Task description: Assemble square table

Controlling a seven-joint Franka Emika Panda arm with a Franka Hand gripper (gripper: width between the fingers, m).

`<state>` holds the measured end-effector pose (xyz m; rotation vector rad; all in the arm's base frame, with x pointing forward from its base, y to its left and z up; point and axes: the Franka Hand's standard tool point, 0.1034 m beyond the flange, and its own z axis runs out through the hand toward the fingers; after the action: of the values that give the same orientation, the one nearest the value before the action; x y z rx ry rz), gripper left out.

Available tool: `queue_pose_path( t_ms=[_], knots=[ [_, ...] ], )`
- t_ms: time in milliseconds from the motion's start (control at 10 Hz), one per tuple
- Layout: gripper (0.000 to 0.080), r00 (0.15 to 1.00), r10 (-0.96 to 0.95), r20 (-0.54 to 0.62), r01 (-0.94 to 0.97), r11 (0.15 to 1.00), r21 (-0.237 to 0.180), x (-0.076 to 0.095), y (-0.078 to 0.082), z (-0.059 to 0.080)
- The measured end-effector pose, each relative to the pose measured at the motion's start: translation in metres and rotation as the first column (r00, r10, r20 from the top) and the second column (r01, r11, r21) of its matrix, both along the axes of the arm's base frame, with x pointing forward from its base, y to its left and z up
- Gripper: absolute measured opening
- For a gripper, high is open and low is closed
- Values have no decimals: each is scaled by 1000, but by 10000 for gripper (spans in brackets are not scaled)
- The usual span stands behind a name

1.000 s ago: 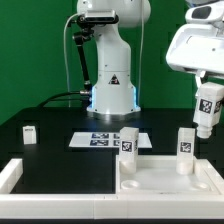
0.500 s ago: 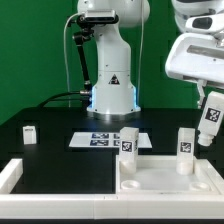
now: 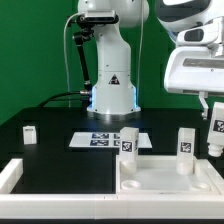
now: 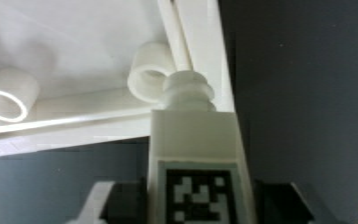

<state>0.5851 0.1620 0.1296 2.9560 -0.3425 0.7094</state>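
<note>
at the exterior view's left a loose leg (image 3: 29, 134) lies alone on the black bench (image 3: 55, 150), well apart from everything else. near of it runs the white rail frame (image 3: 10, 175), its corner cut off by the picture's edge. further right the marker board (image 3: 104, 140) lies flat in front of my base (image 3: 110, 90). then comes the slab (image 3: 165, 182), lying near and to the right on the bench. the left upright leg (image 3: 128, 142) stands at its far left corner, touching the marker board's right end in the picture. the right upright leg (image 3: 185, 143) stands along the far edge. that one sits between the slab's middle and my load.

at the far right my claw (image 4: 197, 203) is clamped on the held leg (image 3: 217, 135), one finger on each side, tag facing outward. the leg hangs upright beside the right upright leg and apart from it.

the right edge of the exterior view slices off part of the held leg and most of my fingers (image 4: 108, 203). in the wrist view they are only dark slivers. the slab there is blurred. i cannot tell whether the leg's tip touches it.
</note>
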Motion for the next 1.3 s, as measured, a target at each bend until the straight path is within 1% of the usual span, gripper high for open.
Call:
queue_pose_path(
  t_ms=[100, 200, 300, 400, 500, 600, 800, 900, 1000, 1100, 1200, 1300],
  knots=[
    [288, 1000, 15, -5, -15, 1000, 10, 1, 1, 0],
    [288, 988, 151, 33, -151, 988, 10, 7, -2, 2],
    [288, 972, 218, 93, -222, 975, 33, 13, -8, -3],
    [288, 952, 272, 139, -279, 960, 33, 16, -9, -13],
    [288, 944, 290, 159, -297, 955, 20, 18, -8, -18],
    [288, 942, 297, 158, -301, 954, 2, 20, -10, -17],
    [288, 938, 308, 161, -309, 951, -21, 23, -12, -16],
    [288, 930, 334, 153, -331, 942, -48, 24, -16, -16],
    [288, 917, 379, 125, -369, 924, -97, 30, -31, -15],
    [288, 904, 415, 105, -401, 906, -135, 35, -53, -11],
    [288, 898, 429, 96, -414, 899, -146, 38, -69, -11],
    [288, 896, 436, 87, -423, 896, -137, 37, -74, -17]
  ],
)
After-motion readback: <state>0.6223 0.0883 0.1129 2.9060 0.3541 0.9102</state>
